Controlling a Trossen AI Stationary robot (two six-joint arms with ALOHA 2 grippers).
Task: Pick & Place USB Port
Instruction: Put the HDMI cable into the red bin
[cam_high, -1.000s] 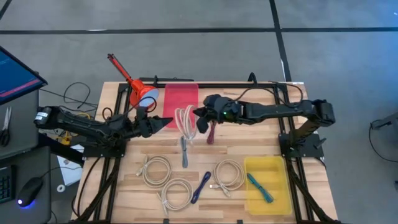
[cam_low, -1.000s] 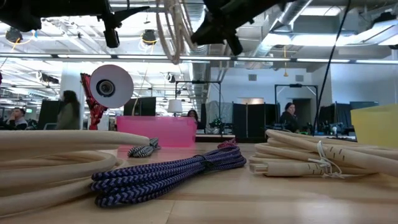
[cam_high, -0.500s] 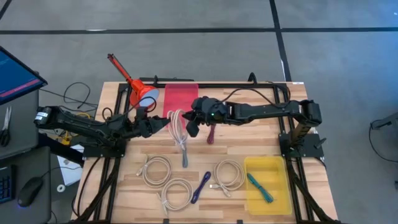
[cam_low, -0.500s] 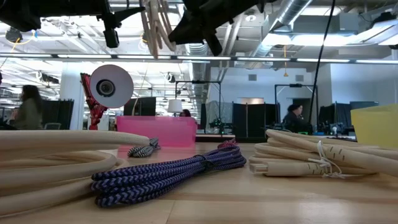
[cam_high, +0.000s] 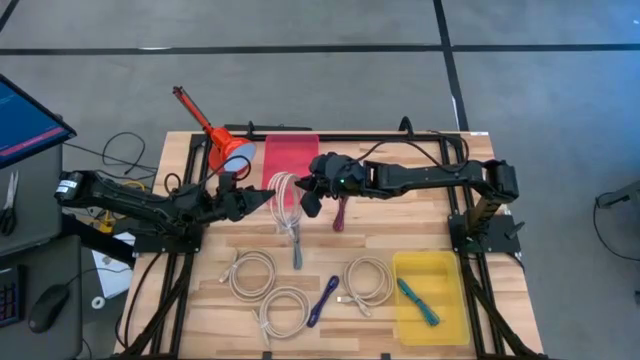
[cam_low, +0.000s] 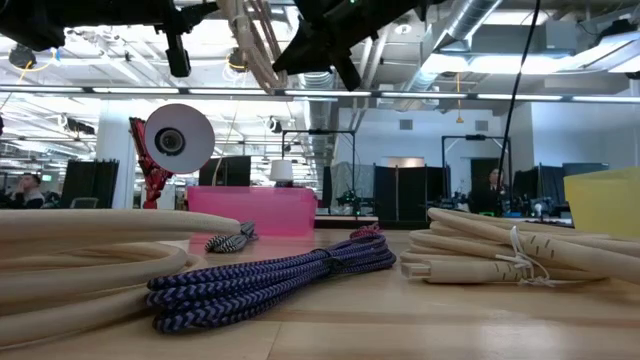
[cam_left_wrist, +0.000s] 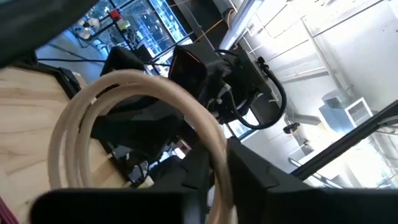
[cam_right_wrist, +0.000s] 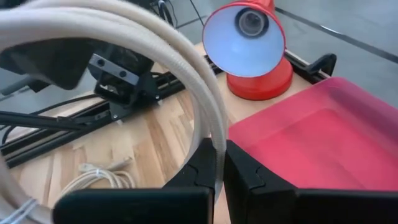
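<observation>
A cream cable coil hangs in the air above the table's middle, in front of the pink bin. My right gripper comes at it from the right and is shut on it, as the right wrist view shows. From the left, my left gripper is shut on the coil's other side, and its wrist view shows a strand running between its fingers. In the low view the coil is high above the tabletop. My left gripper pinches a strand of the coil's loop between its two fingers. It reaches in level from the table's left, and the loop stands clear of the table ahead of the fingers. My right gripper pinches the coil's bundled strands between its two fingers, coming level from the table's right. The coil is lifted clear and loops up and away from the fingers.
A red lamp stands left of the pink bin. A yellow bin at the near right holds a teal cable. On the table lie a grey cable, a maroon cable, a purple cable and three cream coils.
My right gripper has carried the cream coil toward the table's left, still clear of the table, until it reached my left gripper's fingertips. Over the last half second the coil has stayed there.
</observation>
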